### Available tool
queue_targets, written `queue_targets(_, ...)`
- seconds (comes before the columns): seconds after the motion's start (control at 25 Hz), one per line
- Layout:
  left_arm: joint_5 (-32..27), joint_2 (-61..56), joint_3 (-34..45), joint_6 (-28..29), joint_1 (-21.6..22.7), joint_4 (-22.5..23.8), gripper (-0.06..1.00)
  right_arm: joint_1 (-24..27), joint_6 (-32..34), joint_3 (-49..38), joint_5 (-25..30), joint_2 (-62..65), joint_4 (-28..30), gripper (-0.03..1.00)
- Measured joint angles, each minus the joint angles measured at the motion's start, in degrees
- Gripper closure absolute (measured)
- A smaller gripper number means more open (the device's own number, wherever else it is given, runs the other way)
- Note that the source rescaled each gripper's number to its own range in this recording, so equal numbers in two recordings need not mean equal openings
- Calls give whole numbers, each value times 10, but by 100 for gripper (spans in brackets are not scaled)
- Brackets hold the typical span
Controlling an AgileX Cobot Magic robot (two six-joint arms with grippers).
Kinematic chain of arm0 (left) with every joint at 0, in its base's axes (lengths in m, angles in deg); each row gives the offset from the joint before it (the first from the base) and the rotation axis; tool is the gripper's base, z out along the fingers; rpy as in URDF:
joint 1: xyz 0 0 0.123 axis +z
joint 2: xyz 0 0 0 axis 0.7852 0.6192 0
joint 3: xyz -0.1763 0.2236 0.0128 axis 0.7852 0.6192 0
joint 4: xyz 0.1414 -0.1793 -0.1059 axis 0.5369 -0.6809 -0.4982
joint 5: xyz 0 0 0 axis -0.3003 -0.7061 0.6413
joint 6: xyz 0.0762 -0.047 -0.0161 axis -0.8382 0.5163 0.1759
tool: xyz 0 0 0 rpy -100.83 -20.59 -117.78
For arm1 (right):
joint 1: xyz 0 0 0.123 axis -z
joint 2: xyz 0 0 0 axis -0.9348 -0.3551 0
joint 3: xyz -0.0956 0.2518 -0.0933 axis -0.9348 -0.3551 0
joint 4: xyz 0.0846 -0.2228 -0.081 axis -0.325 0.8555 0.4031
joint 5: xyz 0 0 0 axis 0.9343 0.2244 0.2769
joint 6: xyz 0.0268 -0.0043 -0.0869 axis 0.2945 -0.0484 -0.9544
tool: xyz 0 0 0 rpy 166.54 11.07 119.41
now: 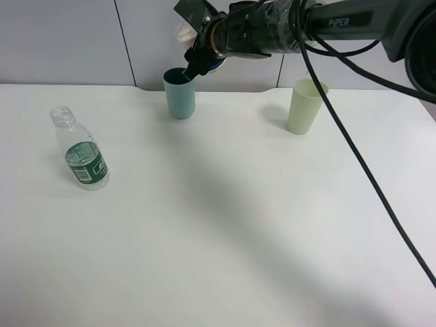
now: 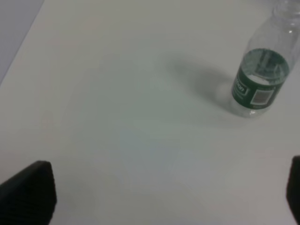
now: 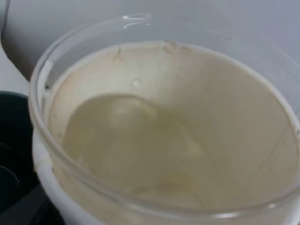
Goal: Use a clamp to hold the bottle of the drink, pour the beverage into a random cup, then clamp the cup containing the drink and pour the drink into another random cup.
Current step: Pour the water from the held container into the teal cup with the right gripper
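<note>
Right wrist view is looking straight into the short white cup with the clear rim, where clear liquid (image 3: pixel 131 140) is pooling against its pinkish wall; the cup is hanging tipped just above the rim of the plain teal-green tumbler (image 1: pixel 180 95) at the back of the white table (image 1: pixel 225 238); the black right gripper (image 1: pixel 199 58) is clamping the cup, jaws closed on it; the pale yellow-green tapered tumbler (image 1: pixel 304 107) is standing well apart to the right; the small clear plastic bottle with the green label (image 1: pixel 82 153) is standing upright and uncapped near the left edge; the left gripper (image 2: pixel 161 197) is hovering over bare table, jaws spread wide, holding nothing.
</note>
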Motion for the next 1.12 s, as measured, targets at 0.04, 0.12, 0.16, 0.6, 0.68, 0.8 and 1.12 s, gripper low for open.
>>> queue_targets(0.04, 0, 0, 0, 0, 0, 0, -6, -1, -14, 0, -1, 0, 1, 94)
queue_targets(0.12, 0, 0, 0, 0, 0, 0, -6, -2, -39, 0, -3, 0, 1, 94)
queue_targets(0.16, 0, 0, 0, 0, 0, 0, -6, -3, -51, 0, -3, 0, 1, 94)
queue_targets(0.6, 0, 0, 0, 0, 0, 0, -6, -4, -88, 0, 1, 0, 61, 94)
queue_targets(0.68, 0, 0, 0, 0, 0, 0, -6, -4, -88, 0, 3, 0, 72, 94)
queue_targets(0.8, 0, 0, 0, 0, 0, 0, -6, -4, -88, 0, 5, 0, 96, 94)
queue_targets(1.12, 0, 0, 0, 0, 0, 0, -6, -4, -88, 0, 16, 0, 167, 94)
